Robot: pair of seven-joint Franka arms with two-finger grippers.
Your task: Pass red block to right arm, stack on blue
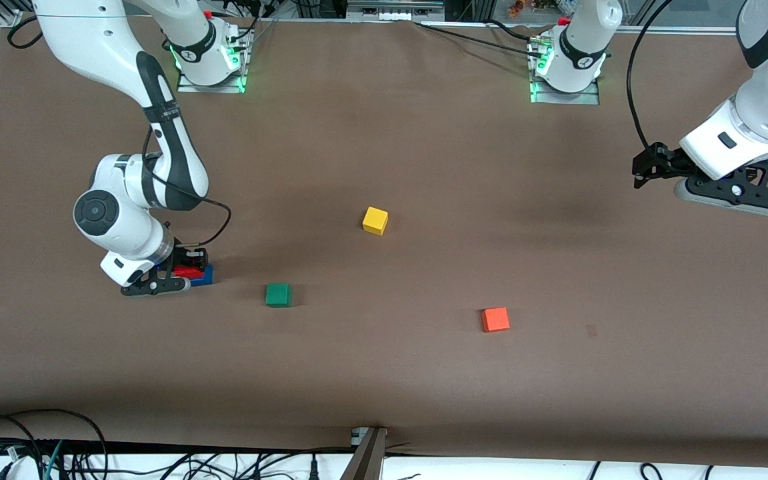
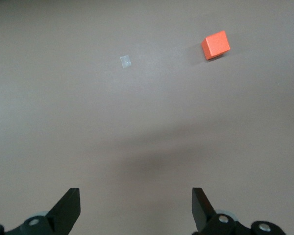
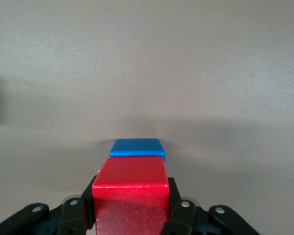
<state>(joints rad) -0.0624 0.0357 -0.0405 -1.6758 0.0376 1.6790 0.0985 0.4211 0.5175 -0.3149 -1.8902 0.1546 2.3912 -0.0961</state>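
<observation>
My right gripper (image 1: 183, 272) is low at the right arm's end of the table, shut on the red block (image 1: 189, 271). In the right wrist view its fingers (image 3: 88, 201) press the sides of the red block (image 3: 131, 188). The blue cube (image 3: 137, 148) lies on the table right by the red block and shows just past its top edge. It also shows in the front view (image 1: 205, 276). I cannot tell whether the two cubes touch. My left gripper (image 1: 639, 172) hangs open and empty above the left arm's end of the table and moves slowly; it also shows in the left wrist view (image 2: 135, 205).
A green cube (image 1: 278, 294) lies beside the blue one, toward the middle. A yellow cube (image 1: 375, 220) sits mid-table. An orange-red cube (image 1: 495, 319) lies nearer the front camera and shows in the left wrist view (image 2: 215, 45). The brown table (image 1: 424, 133) spreads around them.
</observation>
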